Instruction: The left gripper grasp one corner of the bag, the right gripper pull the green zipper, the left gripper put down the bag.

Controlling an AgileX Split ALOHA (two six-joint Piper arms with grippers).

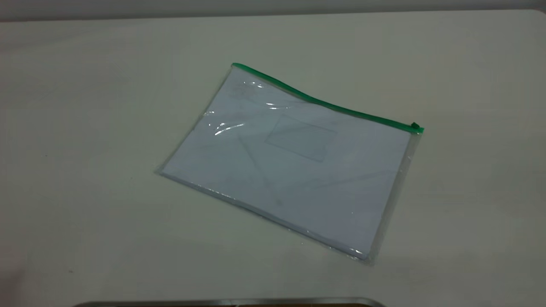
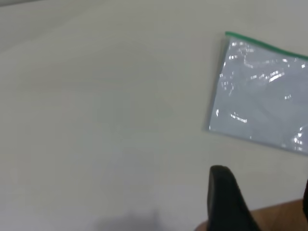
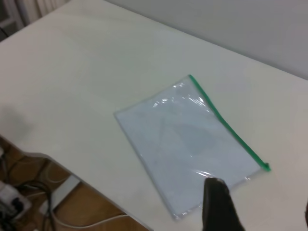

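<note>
Clear plastic, with white sheets inside, makes up the bag [image 1: 290,162], which lies flat on the pale bench [image 1: 85,128], turned at a slant in the exterior view. Its green zipper [image 1: 324,102] runs along the far long edge, from the far-left corner of the bag [image 1: 233,66] down to the slider tab [image 1: 414,126] at the right end. A faint rectangular label pocket [image 1: 300,137] shows on the upper face. Bare bench surrounds the bag on every side, with the widest stretch to the left; the bench's far edge runs along the top of that view and a dark rim [image 1: 230,302] cuts in at the bottom.

Neither arm appears in the exterior view. In the left wrist view the left pincer [image 2: 260,202] hangs above the bench, well apart from the bag [image 2: 262,96], whose green-ended corner and zipper strip [image 2: 264,45] lie beyond it; one black finger [image 2: 226,197] is plain and a sliver of the other shows at the frame's edge, so the pincer stands apart, holding nothing. In the right wrist view the right pincer [image 3: 260,207] hovers high over the bench, with the bag's zipper [image 3: 226,122] and its slider end in view; one finger [image 3: 219,204] is clear, the other barely enters the frame, again spread wide and empty. Cables and floor show below the bench edge there.
</note>
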